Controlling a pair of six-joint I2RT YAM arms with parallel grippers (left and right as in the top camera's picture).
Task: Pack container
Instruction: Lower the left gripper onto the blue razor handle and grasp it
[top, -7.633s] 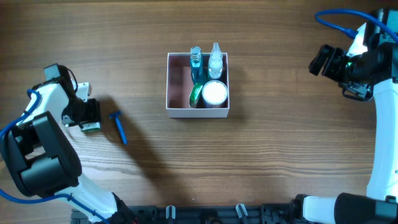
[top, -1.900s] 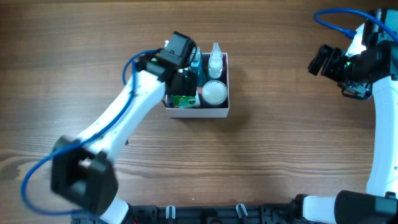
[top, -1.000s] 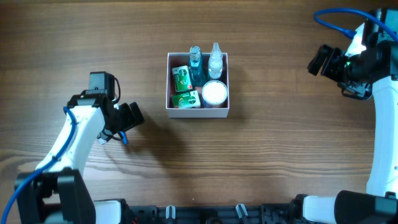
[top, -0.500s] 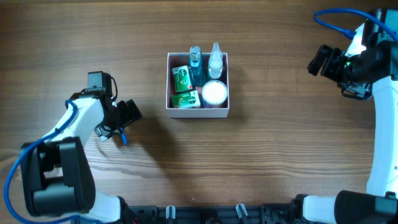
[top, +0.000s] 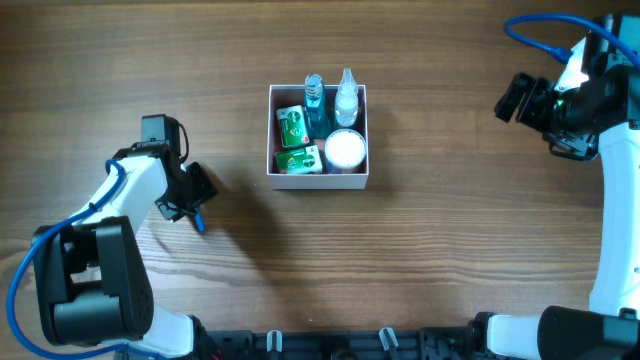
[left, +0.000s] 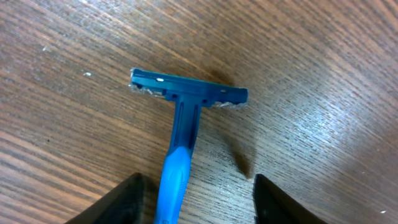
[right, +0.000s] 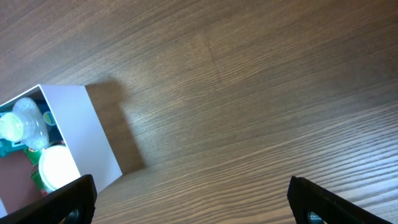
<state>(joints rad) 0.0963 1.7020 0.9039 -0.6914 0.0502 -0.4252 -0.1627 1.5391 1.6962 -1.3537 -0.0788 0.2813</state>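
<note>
The container (top: 318, 177) is a square white box in the table's middle, also at the left edge of the right wrist view (right: 93, 134). It holds two green-and-white boxes (top: 292, 130), a teal bottle (top: 315, 100), a clear bottle (top: 346, 95) and a white-lidded jar (top: 345, 149). A blue razor (left: 180, 143) lies flat on the wood at the left, mostly hidden in the overhead view (top: 199, 220). My left gripper (left: 196, 205) is open, its fingers on either side of the razor's handle, not touching it. My right gripper (right: 189, 205) is open and empty over bare wood, far right of the container.
My left arm's base (top: 85, 290) fills the front left corner. My right arm (top: 615, 200) runs along the right edge, with a blue cable (top: 535, 35) looping above it.
My left gripper left a second green-and-white box in the container, swung back left, and has now come down over the blue razor. The right arm has not moved.
</note>
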